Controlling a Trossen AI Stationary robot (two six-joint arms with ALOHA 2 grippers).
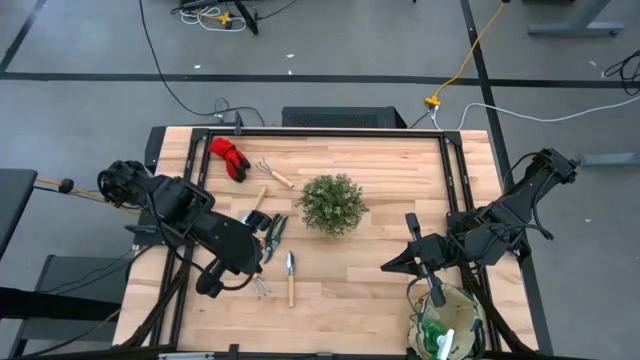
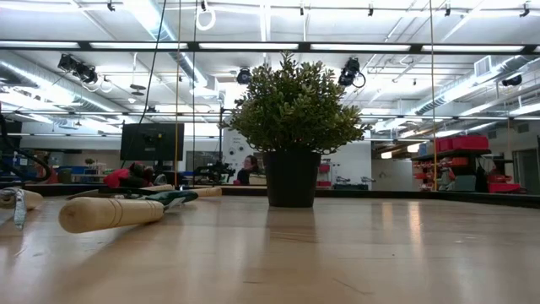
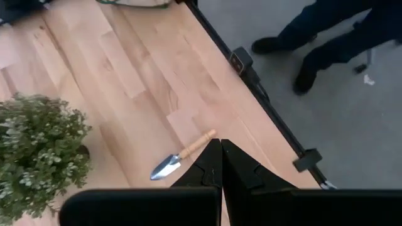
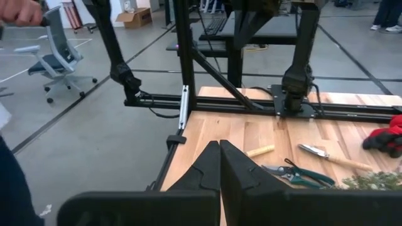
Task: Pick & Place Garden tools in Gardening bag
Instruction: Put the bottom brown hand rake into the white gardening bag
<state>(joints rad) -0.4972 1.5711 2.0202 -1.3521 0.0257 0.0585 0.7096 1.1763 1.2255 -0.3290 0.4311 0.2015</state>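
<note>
Left gripper point(image 1: 212, 283) closed empty above the trowel point(image 1: 290, 276) and pruning shears point(image 1: 274, 236), right gripper point(image 1: 392, 265) closed empty beside gardening bag point(image 1: 447, 322) at table's point(image 1: 370, 290) near-right corner.

Red gloves point(image 1: 229, 156), green plant point(image 1: 332, 204), beige-and-green gardening bag point(image 1: 446, 322)

You will find no legible text, label, brand, number or sign in any view; the monitor at about 9 o'clock in the low view and the distant shelving show nothing readable.
</note>
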